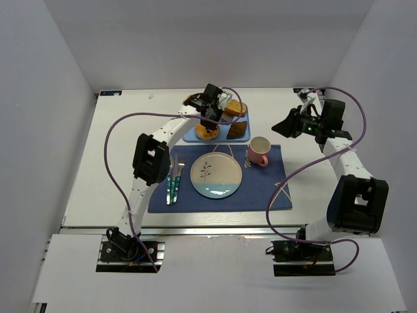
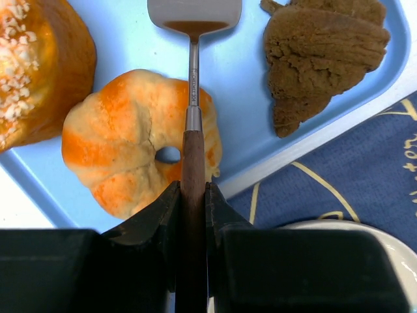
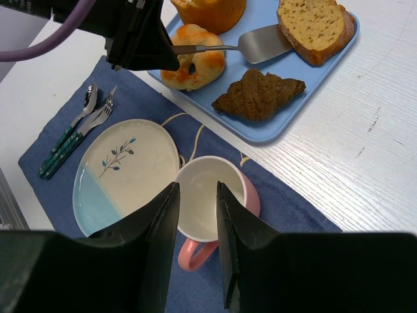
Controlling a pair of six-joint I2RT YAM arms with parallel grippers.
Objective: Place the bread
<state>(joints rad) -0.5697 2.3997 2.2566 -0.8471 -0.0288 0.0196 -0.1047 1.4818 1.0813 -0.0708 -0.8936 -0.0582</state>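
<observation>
The bread (image 3: 314, 26), a tan speckled slice with a brown crust, lies in the far corner of the blue tray (image 3: 329, 65); it also shows in the top view (image 1: 235, 107). My left gripper (image 2: 193, 195) is shut on the wooden handle of a spatula (image 2: 193, 78) and hovers over the glazed donut (image 2: 130, 143). The spatula's metal blade (image 3: 264, 43) lies flat on the tray with its tip against the bread's edge. The bread is out of the left wrist view. My right gripper (image 3: 197, 192) is open and empty above the pink cup (image 3: 208, 189).
The tray also holds a dark chocolate pastry (image 3: 258, 95) and a sugar-topped bun (image 2: 32, 65). On the blue placemat (image 1: 260, 189) are a white-and-blue plate (image 1: 215, 175), the cup (image 1: 259, 151) and cutlery (image 1: 172, 181). White walls enclose the table.
</observation>
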